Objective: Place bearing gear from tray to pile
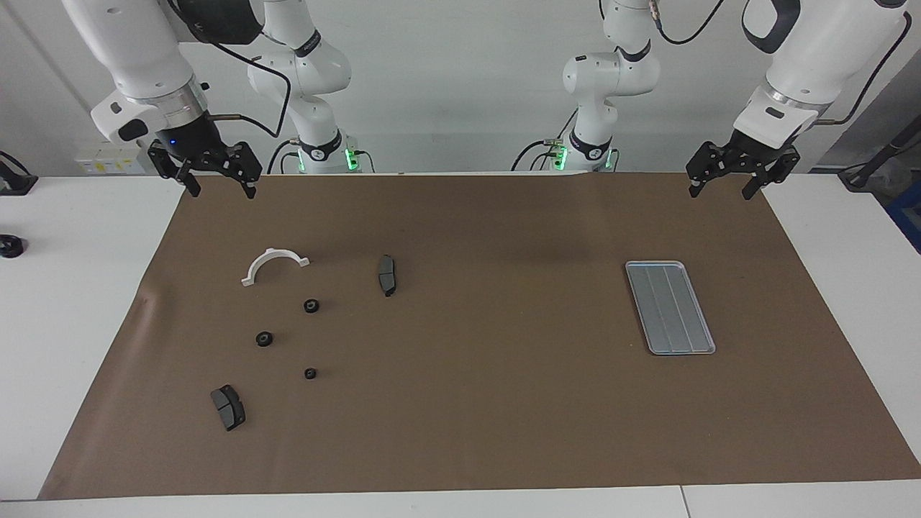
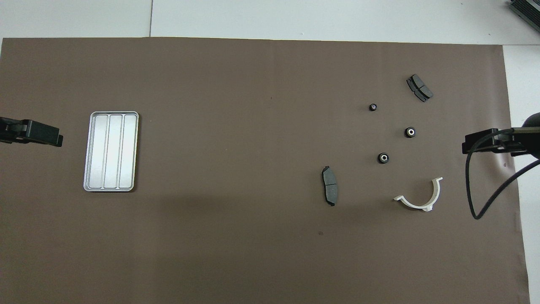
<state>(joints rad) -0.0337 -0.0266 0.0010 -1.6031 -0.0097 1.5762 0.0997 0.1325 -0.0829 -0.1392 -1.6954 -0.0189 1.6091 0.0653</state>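
Note:
The silver ridged tray point(image 1: 670, 308) point(image 2: 111, 151) lies toward the left arm's end of the mat with nothing on it. Three small black bearing gears point(image 1: 311, 306) point(image 1: 264, 338) point(image 1: 310, 373) rest on the mat in the pile toward the right arm's end, also seen from overhead point(image 2: 383, 158) point(image 2: 409, 132) point(image 2: 373, 107). Around them lie a white half-ring bracket point(image 1: 275, 252) point(image 2: 415, 205) and two dark brake pads point(image 1: 386, 275) point(image 1: 228, 406). My right gripper point(image 1: 219, 188) point(image 2: 472, 142) hangs open over the mat's edge beside the bracket. My left gripper point(image 1: 719, 191) point(image 2: 50, 136) hangs open over the mat's edge by the tray. Neither holds anything.
A brown mat point(image 1: 489, 403) covers most of the white table point(image 1: 65, 302). A black cable point(image 2: 476, 202) loops down from the right arm. A small black object point(image 1: 11, 246) sits on the table off the mat at the right arm's end.

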